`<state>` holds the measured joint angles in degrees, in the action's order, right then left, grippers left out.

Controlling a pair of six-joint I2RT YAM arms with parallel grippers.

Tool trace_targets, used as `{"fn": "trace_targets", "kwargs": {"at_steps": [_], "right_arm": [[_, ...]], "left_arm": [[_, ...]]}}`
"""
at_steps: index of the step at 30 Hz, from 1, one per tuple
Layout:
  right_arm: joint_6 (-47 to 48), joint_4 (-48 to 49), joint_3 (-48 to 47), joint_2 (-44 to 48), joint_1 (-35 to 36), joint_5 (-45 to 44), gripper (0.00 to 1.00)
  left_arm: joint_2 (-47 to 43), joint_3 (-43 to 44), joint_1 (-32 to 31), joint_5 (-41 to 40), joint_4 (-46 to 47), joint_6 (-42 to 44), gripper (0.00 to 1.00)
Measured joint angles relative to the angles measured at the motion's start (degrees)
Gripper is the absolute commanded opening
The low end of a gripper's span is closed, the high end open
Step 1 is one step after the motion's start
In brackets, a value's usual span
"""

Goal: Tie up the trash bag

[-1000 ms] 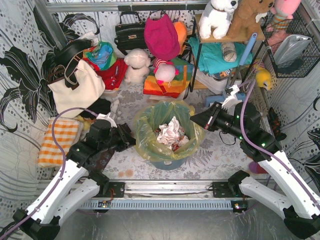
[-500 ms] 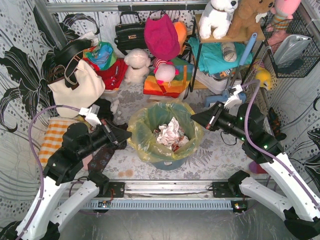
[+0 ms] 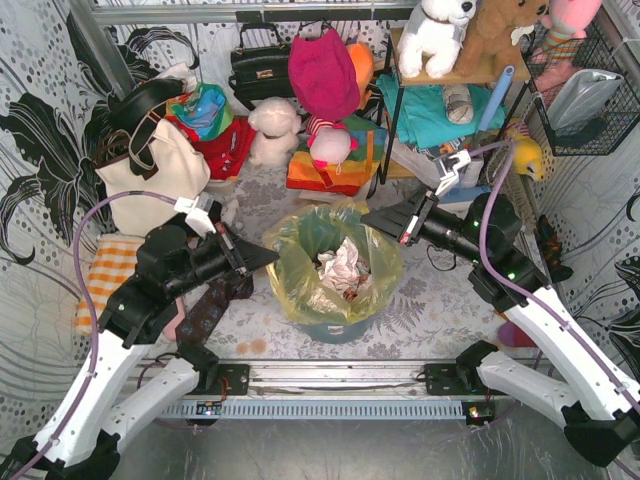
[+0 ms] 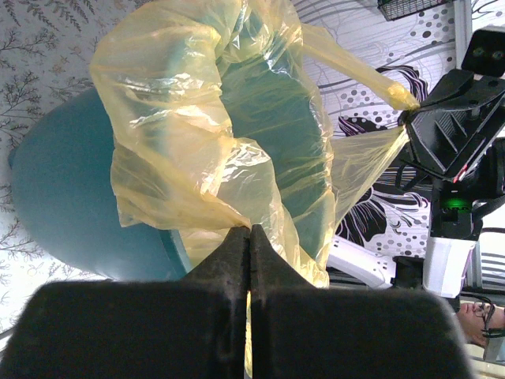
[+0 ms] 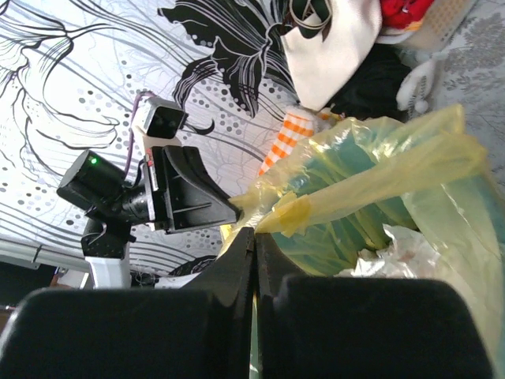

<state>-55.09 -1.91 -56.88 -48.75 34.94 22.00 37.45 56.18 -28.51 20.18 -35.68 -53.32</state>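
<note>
Top view: I see the crinkly, translucent yellow-green trash bag lining a round teal bin. Left wrist: left gripper pinches its rim (thin, glossy film). Right wrist: right gripper clamps the opposite rim.

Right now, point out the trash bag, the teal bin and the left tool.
trash bag (image 3: 292,274), top external view, left wall.
teal bin (image 4: 71,205), left wrist view, outer wall.
left tool (image 4: 250,230), left wrist view, shut fingertips' seam.

We saw a teal bin mid-table, a cream tote at the back left, a black handbag at the back wall, a white plush below it, and a checked cloth left of the bin.
</note>
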Motion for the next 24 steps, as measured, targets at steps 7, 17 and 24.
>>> {"fn": "trace_targets", "kwargs": {"at_steps": [7, 17, 24], "right_arm": [[-0.2, 5.0, -4.7, -5.9, 0.0, 2.3, 0.0], [2.1, 7.4, -14.4, -11.5, 0.0, 2.4, 0.0], [5.6, 6.1, -18.6, -11.4, 0.0, 0.1, 0.0]], "left_arm": [[6.0, 2.9, 0.0, 0.1, 2.9, 1.6, 0.0], [13.1, 10.8, 0.0, -1.2, 4.4, 5.6, 0.0], [14.1, 16.9, 0.0, -2.3, 6.4, 7.9, 0.0]]}}
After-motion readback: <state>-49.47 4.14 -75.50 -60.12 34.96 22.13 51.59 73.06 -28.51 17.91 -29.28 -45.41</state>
